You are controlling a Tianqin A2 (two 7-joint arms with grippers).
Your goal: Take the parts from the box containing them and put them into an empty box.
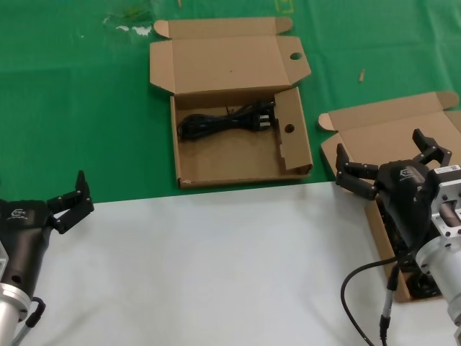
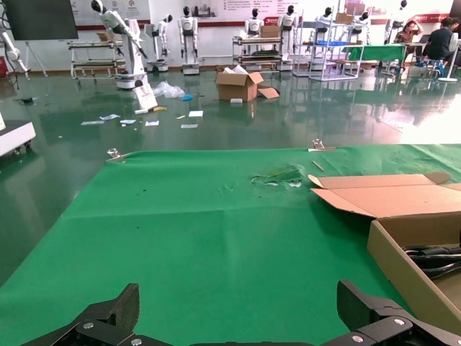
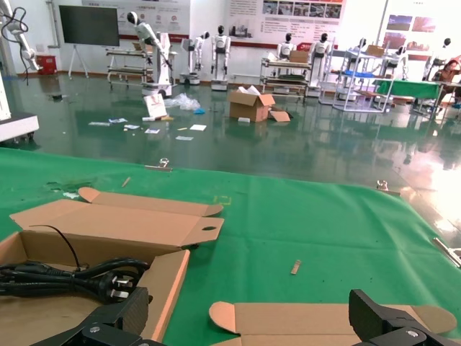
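One of the parts, a black coiled power cable (image 1: 227, 121), lies in the open box with round holes in its flaps (image 1: 238, 155) at the centre of the green cloth. The right wrist view shows this cable (image 3: 65, 277) and the holed lid (image 3: 115, 220). The plain-lidded box (image 1: 382, 126) stands at the right, its tray largely hidden behind my right arm. Dark cable (image 1: 421, 285) shows in its near end. My right gripper (image 1: 392, 162) hangs open and empty above that box, over its lid (image 3: 324, 317). My left gripper (image 1: 78, 202) waits open and empty at the near left.
White table surface (image 1: 216, 267) covers the near half, with green cloth (image 1: 72, 94) beyond it. A small wood chip (image 1: 362, 75) lies on the cloth between the boxes. In the left wrist view the holed box's wall (image 2: 403, 267) is to one side, green cloth ahead.
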